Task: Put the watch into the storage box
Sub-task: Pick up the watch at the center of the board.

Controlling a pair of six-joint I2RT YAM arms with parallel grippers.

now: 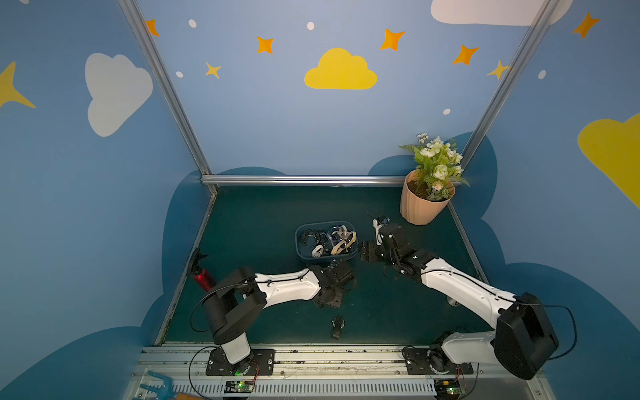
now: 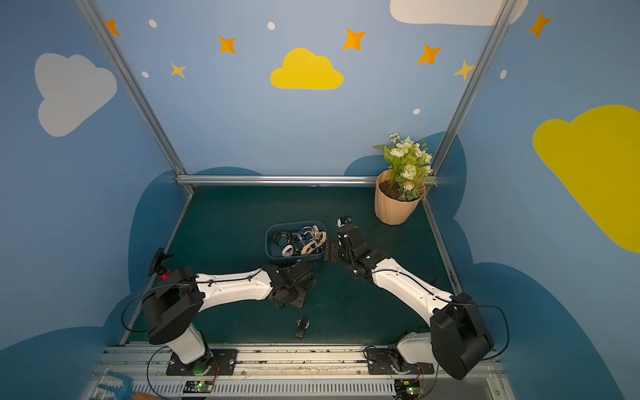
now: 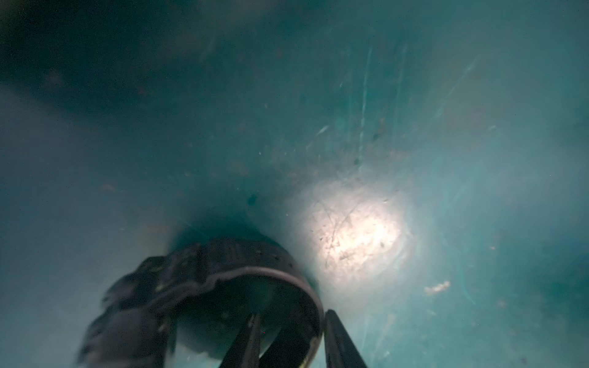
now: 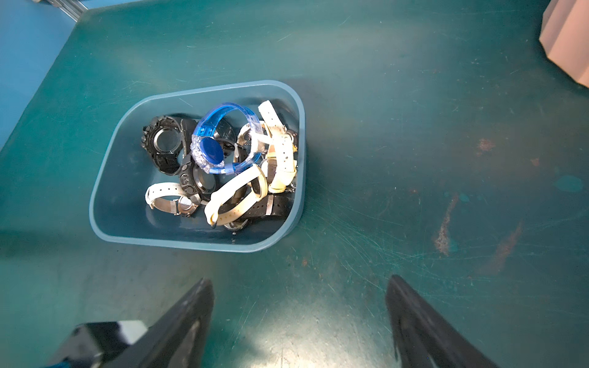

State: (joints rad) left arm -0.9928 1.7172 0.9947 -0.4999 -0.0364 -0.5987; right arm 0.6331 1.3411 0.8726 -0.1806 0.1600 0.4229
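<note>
Surface, dark green and scuffed, is the one biggest thing, read here as a dial with 12 o'clock at the back wall.

Two arms reach in from the front rail. The left arm rises from 7 o'clock and the right arm from 5 o'clock, both angled toward the centre.

One ribbed peach flower pot with white flowers stands upright in the corner at 1 o'clock.

One storage box, blue-grey with rounded corners, sits near the centre of the dial. It is open-topped and clear of both arms in the right wrist view.

One red-and-black object, which I cannot identify, lies by the edge at 9 o'clock.

Inside the box is a tangle of watches too overlapped for a sure count. It holds one translucent blue watch, at least two black ones and at least three with white or cream straps.

One more watch, black, is outside the box at 6 o'clock, well apart from it and just in front of the left arm's end. It shows in both top views.

In the left wrist view another black watch is blurred. The left fingers straddle its band, one inside the loop and one against the outside. I cannot tell whether they have clamped it.

The right fingers are spread wide with nothing between them. They hang over bare surface at about 3 o'clock of the box.
</note>
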